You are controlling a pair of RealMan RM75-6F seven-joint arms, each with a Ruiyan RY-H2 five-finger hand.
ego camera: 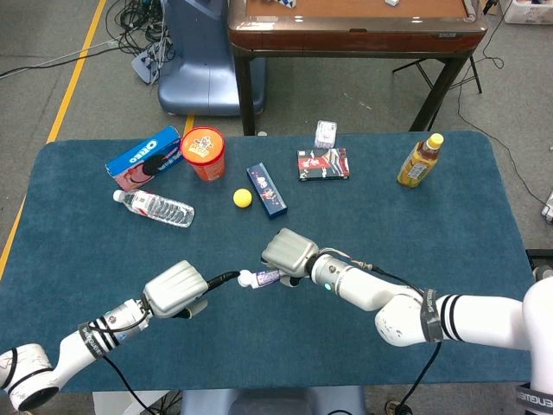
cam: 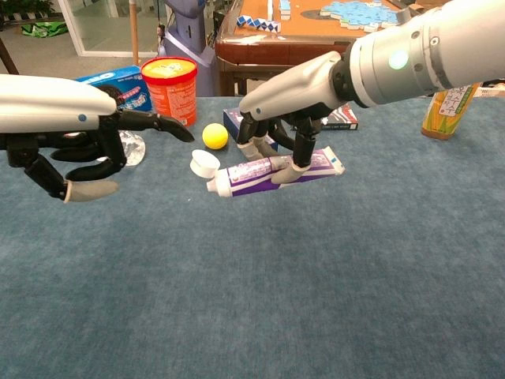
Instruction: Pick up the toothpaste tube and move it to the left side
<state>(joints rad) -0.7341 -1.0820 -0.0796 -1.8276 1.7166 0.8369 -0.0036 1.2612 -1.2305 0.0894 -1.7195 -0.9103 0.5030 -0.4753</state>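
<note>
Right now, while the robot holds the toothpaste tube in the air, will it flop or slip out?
The toothpaste tube probably bends little: it hangs nearly straight from the right hand, though gripped only mid-body. Its glossy skin may be slippery, so it could slide between the fingers. The flip cap looks open, so a hard squeeze might push paste out.

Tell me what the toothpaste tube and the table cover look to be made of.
Toothpaste tube: likely soft glossy plastic, printed purple and white, with a hard white flip cap standing open. Table cover: matte blue fabric, felt or short-pile carpet by its fuzzy, mottled texture.
</note>
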